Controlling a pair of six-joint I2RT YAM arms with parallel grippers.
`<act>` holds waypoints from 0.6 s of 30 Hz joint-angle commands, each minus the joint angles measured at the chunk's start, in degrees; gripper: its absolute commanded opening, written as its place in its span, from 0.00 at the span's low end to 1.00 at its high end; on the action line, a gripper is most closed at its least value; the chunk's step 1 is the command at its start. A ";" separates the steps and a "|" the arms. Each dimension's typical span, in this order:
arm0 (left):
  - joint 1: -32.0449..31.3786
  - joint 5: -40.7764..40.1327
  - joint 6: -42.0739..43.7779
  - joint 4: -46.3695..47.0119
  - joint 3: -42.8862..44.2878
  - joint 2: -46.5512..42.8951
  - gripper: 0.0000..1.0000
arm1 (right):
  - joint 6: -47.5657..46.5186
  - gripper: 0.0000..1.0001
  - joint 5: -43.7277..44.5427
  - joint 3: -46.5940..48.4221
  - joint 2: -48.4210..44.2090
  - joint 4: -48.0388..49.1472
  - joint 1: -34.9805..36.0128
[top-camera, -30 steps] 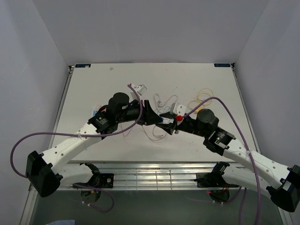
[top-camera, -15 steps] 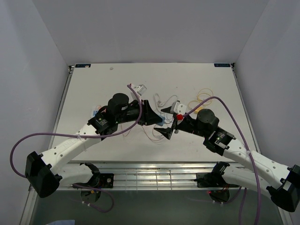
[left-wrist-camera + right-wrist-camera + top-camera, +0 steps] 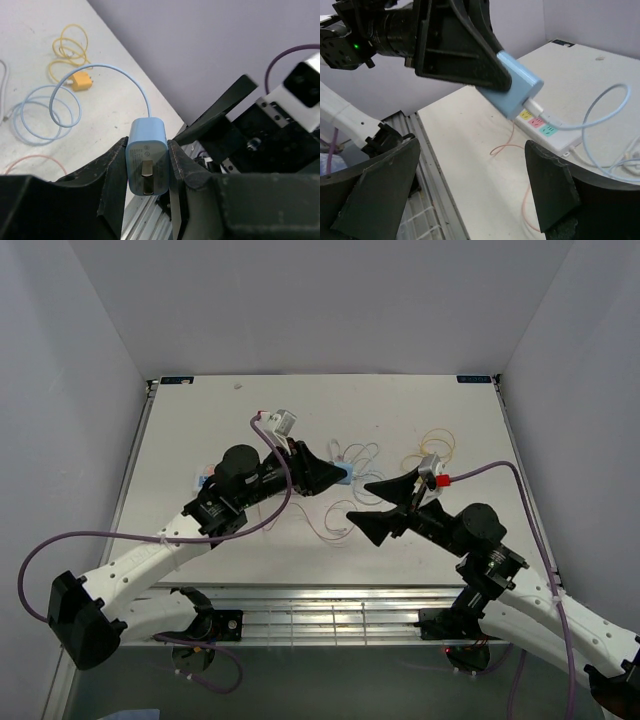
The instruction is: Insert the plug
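Right now the left tool (image 3: 335, 473) is pinching the blue charger plug (image 3: 147, 150) by its two flat sides, holding it in the air over about the middle of the worktop (image 3: 400, 410). A pale blue cable (image 3: 100, 67) leaves the plug's far end through a white connector and loops down onto the surface, near a coiled yellow cable (image 3: 70, 45) on the right half. The right tool (image 3: 472, 147) hangs just beside the plug with its fingers spread wide, touching nothing. A white power strip (image 3: 547, 134) with coloured patches lies flat on the worktop beyond the plug, towards the left edge
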 commanded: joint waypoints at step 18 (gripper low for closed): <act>-0.20 4.49 -4.83 19.55 -5.32 -8.93 0.00 | 21.60 0.90 2.49 -4.38 11.90 41.72 0.25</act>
